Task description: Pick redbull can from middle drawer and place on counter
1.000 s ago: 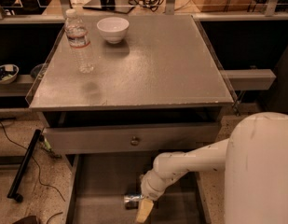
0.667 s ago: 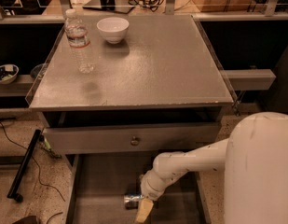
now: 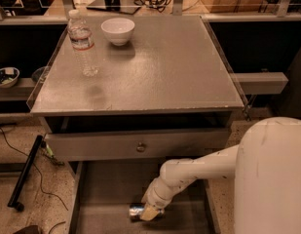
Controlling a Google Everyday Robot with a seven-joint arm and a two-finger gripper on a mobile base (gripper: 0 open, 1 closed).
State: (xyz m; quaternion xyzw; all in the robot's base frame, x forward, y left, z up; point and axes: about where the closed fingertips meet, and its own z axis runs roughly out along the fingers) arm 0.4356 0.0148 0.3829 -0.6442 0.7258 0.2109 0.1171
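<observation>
The redbull can (image 3: 136,211), small and silver, lies on its side on the floor of the open middle drawer (image 3: 103,194), near the front. My gripper (image 3: 149,212) is down inside the drawer, around the can's middle and touching it. My white arm (image 3: 198,169) reaches in from the lower right. The counter (image 3: 159,67) is the large grey tabletop above the drawers.
A clear water bottle (image 3: 83,44) and a white bowl (image 3: 118,30) stand at the counter's back left. A shut drawer front with a round knob (image 3: 140,146) sits above the open drawer. A narrow shelf ledge (image 3: 259,82) juts out right. A black pole (image 3: 26,172) lies on the floor, left.
</observation>
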